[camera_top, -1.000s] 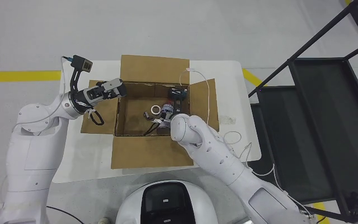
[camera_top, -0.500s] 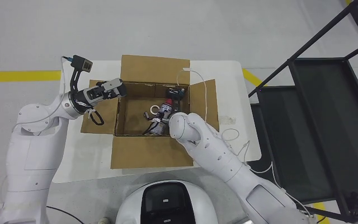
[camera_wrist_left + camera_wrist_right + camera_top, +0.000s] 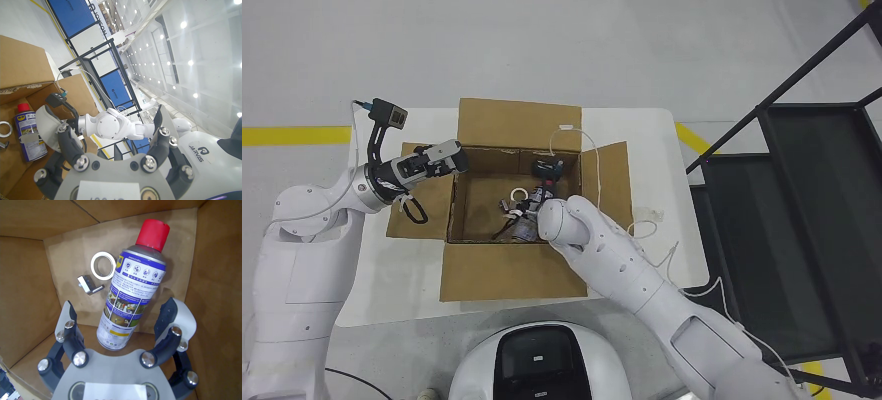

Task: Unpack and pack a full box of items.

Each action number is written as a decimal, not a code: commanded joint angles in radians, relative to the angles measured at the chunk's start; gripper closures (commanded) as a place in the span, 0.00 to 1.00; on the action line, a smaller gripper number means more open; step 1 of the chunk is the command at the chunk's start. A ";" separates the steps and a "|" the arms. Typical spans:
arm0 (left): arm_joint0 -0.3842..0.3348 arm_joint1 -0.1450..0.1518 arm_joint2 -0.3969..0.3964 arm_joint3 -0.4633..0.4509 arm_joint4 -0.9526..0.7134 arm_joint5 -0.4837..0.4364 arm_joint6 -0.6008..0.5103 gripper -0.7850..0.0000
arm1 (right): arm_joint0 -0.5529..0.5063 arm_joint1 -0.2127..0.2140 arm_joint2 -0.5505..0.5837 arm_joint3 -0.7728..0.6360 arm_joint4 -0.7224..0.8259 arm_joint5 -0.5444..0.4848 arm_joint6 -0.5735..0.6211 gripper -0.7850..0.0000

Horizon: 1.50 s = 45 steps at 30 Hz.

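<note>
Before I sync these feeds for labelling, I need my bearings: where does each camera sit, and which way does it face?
Top view: above the arms, facing down at the table and open cardboard box; both arms show.
Left wrist view: beside the box, facing across it and up at the ceiling; open left gripper, the right arm beyond.
Right wrist view: inside the box, facing its floor; open right gripper flanking the spray can, beside a metal ring and bracket.
Shared: both wrist views show the spray can and metal ring.
</note>
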 commanded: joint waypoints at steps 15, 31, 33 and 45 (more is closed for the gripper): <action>0.000 0.000 0.000 0.000 0.000 0.000 0.000 0.00 | 0.075 -0.045 -0.021 0.167 0.063 -0.009 -0.012 1.00; 0.000 0.000 0.000 0.000 0.000 0.000 0.000 0.00 | -0.038 -0.012 0.053 -0.066 -0.027 0.008 -0.051 1.00; 0.000 0.000 0.000 0.000 0.000 0.000 0.000 0.00 | -0.074 0.000 0.073 -0.134 -0.049 -0.011 -0.055 1.00; 0.000 0.000 0.000 0.000 0.000 0.000 0.000 0.00 | -0.282 0.047 0.209 -0.434 -0.124 -0.227 -0.249 1.00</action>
